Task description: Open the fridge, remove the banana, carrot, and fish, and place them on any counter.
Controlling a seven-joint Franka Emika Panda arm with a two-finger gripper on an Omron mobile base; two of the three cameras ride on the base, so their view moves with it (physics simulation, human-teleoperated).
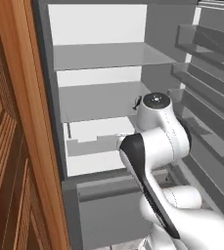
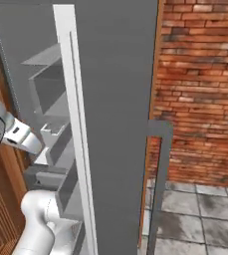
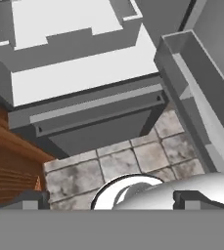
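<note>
The fridge (image 1: pixel 99 58) stands open, with a white interior and bare grey shelves (image 1: pixel 108 53). Its door (image 2: pixel 115 99) is swung wide to the right, bins (image 1: pixel 206 97) on its inner side and the long handle (image 2: pixel 160 164) on its outer side. My arm reaches into the opening at middle-shelf height. My gripper (image 3: pixel 116 200) is open, its fingertips (image 3: pixel 33 199) wide apart and nothing between them, looking down over the lower compartment (image 3: pixel 84 63). A small dark shape (image 1: pixel 137 102) sits by my wrist; I cannot tell what it is. Banana, carrot, fish and counter are out of view.
A wooden cabinet (image 1: pixel 15 146) flanks the fridge on the left. Red brick wall (image 2: pixel 200 74) rises beyond the door. Grey stone floor tiles (image 3: pixel 133 161) lie below the fridge's bottom drawer (image 3: pixel 94 127). The door bins crowd the arm's right side.
</note>
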